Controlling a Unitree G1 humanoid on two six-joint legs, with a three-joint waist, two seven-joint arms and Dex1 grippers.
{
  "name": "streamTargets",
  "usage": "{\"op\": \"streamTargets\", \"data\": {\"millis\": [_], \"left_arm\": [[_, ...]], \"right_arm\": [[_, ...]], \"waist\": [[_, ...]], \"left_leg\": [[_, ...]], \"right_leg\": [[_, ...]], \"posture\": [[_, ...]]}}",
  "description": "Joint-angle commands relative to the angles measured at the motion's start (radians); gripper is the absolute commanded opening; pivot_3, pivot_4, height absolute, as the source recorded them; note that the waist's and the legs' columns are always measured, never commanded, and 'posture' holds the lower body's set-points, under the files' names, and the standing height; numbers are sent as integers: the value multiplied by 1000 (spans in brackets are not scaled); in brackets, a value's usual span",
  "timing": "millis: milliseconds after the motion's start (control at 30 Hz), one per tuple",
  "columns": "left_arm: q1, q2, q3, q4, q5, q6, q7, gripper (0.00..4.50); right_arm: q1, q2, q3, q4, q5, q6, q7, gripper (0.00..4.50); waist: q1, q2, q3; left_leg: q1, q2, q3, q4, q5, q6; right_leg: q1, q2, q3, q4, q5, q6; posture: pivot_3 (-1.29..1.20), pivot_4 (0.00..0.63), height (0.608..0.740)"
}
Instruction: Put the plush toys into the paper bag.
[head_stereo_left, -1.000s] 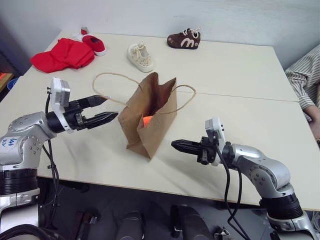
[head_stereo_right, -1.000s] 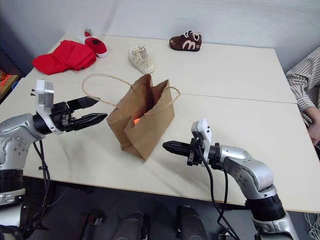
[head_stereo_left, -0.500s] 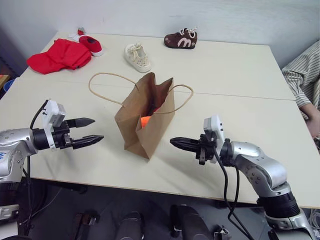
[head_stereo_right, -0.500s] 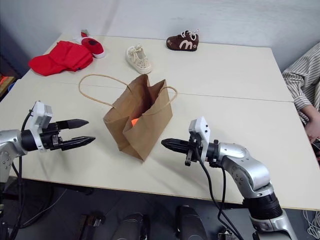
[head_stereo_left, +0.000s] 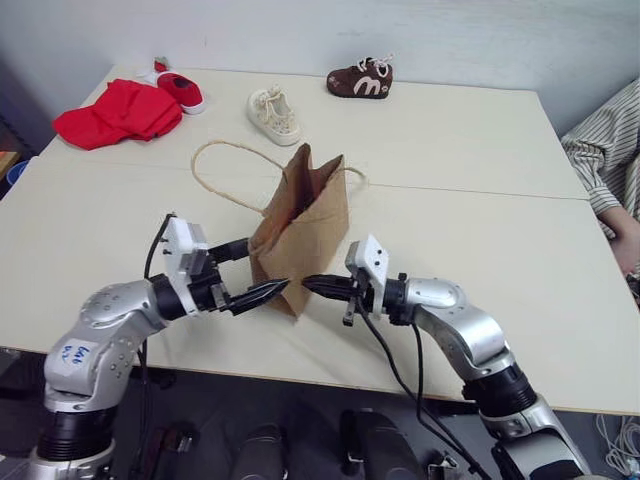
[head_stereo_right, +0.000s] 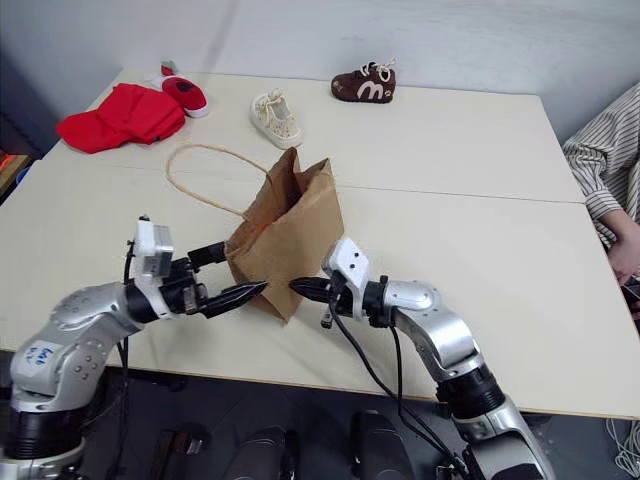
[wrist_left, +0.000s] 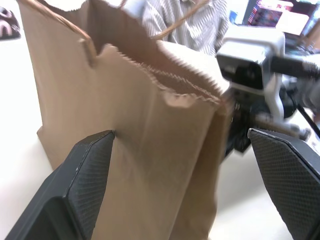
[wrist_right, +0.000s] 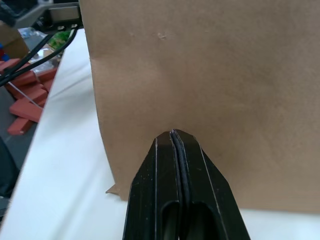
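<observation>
No toys lie outside the bag (head_stereo_left: 305, 215), which stands between the spread left gripper (head_stereo_left: 252, 274) fingers, right gripper (head_stereo_left: 318, 286) fingers pressed together just beside it.

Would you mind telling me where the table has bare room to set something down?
Free: the right half of the table, between the paper bag and the person's sleeve. Crowded: the far left corner, with red cloth and shoes.

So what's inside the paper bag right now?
The paper bag stands upright with its mouth narrowed; its dark interior shows a bit of something orange-red, and its brown walls cover whatever else lies inside.
</observation>
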Motion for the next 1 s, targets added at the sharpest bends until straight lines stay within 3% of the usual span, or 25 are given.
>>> {"op": "streamTargets", "data": {"millis": [33, 167, 567, 667, 767, 1000], "left_arm": [[-10, -47, -48, -12, 91, -81, 80, 4500], [-11, -95, -83, 3, 127, -87, 132, 4500], [-127, -100, -93, 160, 141, -103, 108, 848], [-184, -63, -91, 205, 55, -100, -71, 16], [-269, 15, -87, 306, -14, -92, -309, 16], [-368, 126, -168, 559, 91, -280, -657, 16]], "right_arm": [[-24, 38, 18, -5, -27, -36, -13, 34], [-20, 56, 19, -10, -39, -36, -10, 34], [96, -68, -49, -142, 4, -44, 73, 0], [172, -148, -120, -237, 77, 16, 107, 0], [287, -260, -252, -338, 164, 49, 142, 0], [549, -512, -547, -337, 187, -53, 298, 0]], "waist": [[0, 0, 0], [1, 0, 0], [3, 0, 0], [6, 0, 0], [16, 0, 0], [32, 0, 0]], "left_leg": [[0, 0, 0, 0, 0, 0], [0, 0, 0, 0, 0, 0], [0, 0, 0, 0, 0, 0], [0, -1, 0, 1, 0, 0], [-1, 0, 0, 0, 0, 0], [2, -2, 1, 0, 0, 1]], "right_leg": [[0, 0, 0, 0, 0, 0], [0, 0, 0, 0, 0, 0], [1, 0, 0, 0, 0, 0], [1, 0, 0, 0, 0, 0], [1, 0, -1, -1, 0, 0], [3, 2, -1, -6, 0, 0]], "posture": [[0, 150, 740], [0, 150, 740], [0, 150, 740], [0, 150, 740], [0, 150, 740], [0, 150, 740]]}}
